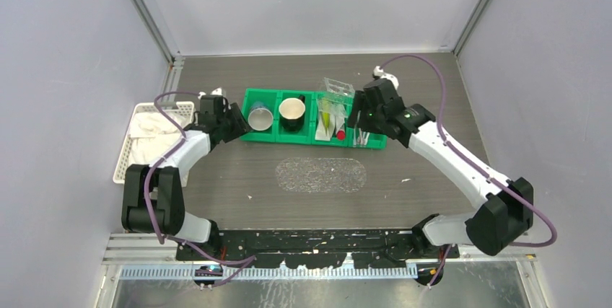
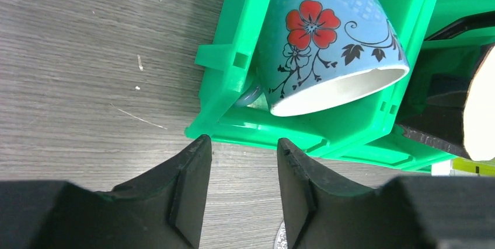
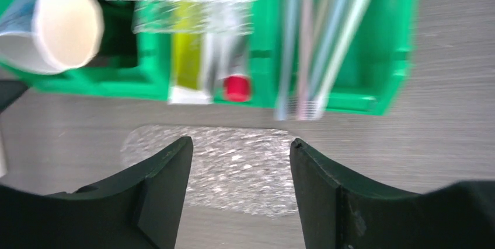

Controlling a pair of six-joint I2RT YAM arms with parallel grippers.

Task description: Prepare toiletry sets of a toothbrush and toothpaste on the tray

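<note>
Top view: worktop (image 1: 433, 91) carrying a green four-compartment bin (image 1: 303, 140) at centre rear; the tray (image 1: 321, 175) lies flat just in front of the bin, apart from it, between the two arms; a white mesh basket (image 1: 124, 160) with a white cloth (image 1: 151, 129) stands at the left edge. From the left, the bin's compartments hold a blue mug (image 1: 260, 116), a black mug (image 1: 291, 112), the toothpaste tubes (image 1: 330, 120) and slim stick-like items (image 1: 361, 136).

Left wrist view: left jaws moderately parted, holding nothing, poised over bare worktop just off the bin's (image 2: 227, 56) near left corner; the blue mug (image 2: 327, 39), printed with a red flower, leans tilted inside its compartment.

Right wrist view (blurred): right jaws spread wide, holding nothing, above the bin's right end; the tray (image 3: 233, 167) shows between them; beyond it the toothpaste tubes (image 3: 192, 56) appear as yellow-green and white pieces under clear wrap, with a red cap (image 3: 237, 87) at the near wall; the stick-like items (image 3: 315, 39) fill the neighbouring compartment.
</note>
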